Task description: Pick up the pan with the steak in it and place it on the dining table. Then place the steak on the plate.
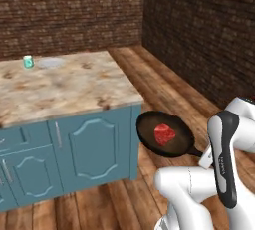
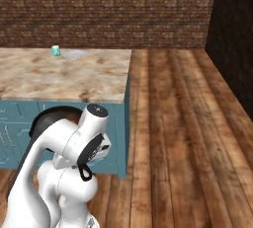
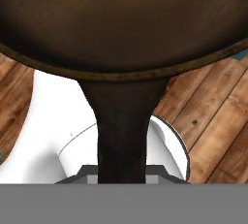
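One pan (image 1: pixel 167 135) held in the air by its handle (image 3: pixel 122 136), off the near right corner of the dining table (image 1: pixel 60 87) and above the level of its stone top, out over the wooden floor (image 1: pixel 164 89); gripper (image 1: pixel 205 158) clamped nearly shut on the handle end, so the dish juts out ahead of the hand. Kept about level, judged so that the steak (image 1: pixel 165 134) stays lying near the middle of the pan instead of sliding to the rim. Carried clear of the table's blue front rather than touching it. Needs moving over the top before setting down. Far across the table, near its back edge, the plate (image 1: pixel 51 63) with a teal mug (image 1: pixel 28 62) just beside it, both well apart from the pan, waiting for the steak
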{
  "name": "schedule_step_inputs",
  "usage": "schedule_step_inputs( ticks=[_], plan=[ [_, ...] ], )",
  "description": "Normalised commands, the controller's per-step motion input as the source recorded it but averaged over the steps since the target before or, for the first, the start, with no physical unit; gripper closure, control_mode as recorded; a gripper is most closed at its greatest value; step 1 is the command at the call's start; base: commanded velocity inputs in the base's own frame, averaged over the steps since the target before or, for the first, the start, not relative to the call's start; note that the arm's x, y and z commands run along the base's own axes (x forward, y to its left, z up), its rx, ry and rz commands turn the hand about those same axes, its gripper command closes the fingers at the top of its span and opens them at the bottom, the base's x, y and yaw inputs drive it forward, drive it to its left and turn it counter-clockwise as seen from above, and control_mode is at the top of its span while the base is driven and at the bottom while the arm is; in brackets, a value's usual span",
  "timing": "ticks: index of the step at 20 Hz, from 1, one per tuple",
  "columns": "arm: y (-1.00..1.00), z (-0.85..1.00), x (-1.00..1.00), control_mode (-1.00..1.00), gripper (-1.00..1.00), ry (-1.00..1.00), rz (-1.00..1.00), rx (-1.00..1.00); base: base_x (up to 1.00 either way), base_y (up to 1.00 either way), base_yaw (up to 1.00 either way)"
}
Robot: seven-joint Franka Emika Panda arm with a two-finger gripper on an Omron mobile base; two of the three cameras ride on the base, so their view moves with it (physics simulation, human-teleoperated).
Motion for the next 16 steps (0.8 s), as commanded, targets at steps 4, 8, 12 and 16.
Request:
schedule_step_inputs(
  ticks=[4,8,12,16],
  plan=[
    [0.0,0.0,0.0,1.0,1.0,0.0,0.0,0.0,0.25,-1.0,-0.03],
    [0.0,0.0,0.0,1.0,1.0,0.0,0.0,0.0,0.25,-1.0,-0.03],
    [0.0,0.0,0.0,1.0,1.0,0.0,0.0,0.0,0.24,-1.0,-0.03],
    [0.0,0.0,0.0,1.0,1.0,0.0,0.0,0.0,0.25,-1.0,-0.03]
  ],
)
